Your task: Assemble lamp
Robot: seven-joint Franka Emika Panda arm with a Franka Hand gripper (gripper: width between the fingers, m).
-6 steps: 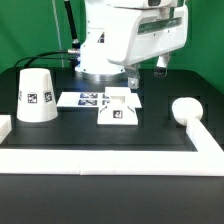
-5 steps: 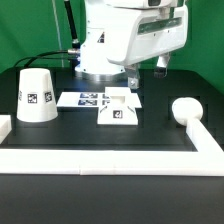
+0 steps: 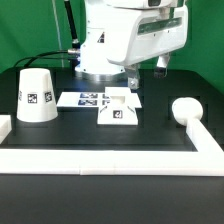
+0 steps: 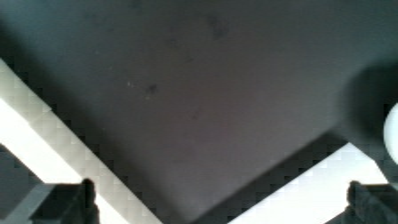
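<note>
The lamp lies in three loose white parts on the black table. The cone shade [image 3: 37,96] stands at the exterior view's left. The blocky square base [image 3: 118,109] stands in the middle. The round-headed bulb [image 3: 186,111] lies at the right. The arm's hand [image 3: 118,45] hangs above the table, between the base and the bulb, touching none of them. In the wrist view my gripper [image 4: 217,202] is open wide, with only the dark fingertips [image 4: 68,203] showing and nothing between them. A curved white edge [image 4: 393,135] shows at the side; I cannot tell which part it is.
The marker board [image 3: 85,99] lies flat behind the base. A white raised wall [image 3: 100,161] runs along the front and up both sides. Black cables [image 3: 60,55] trail at the back left. White bands [image 4: 45,140] cross the wrist view.
</note>
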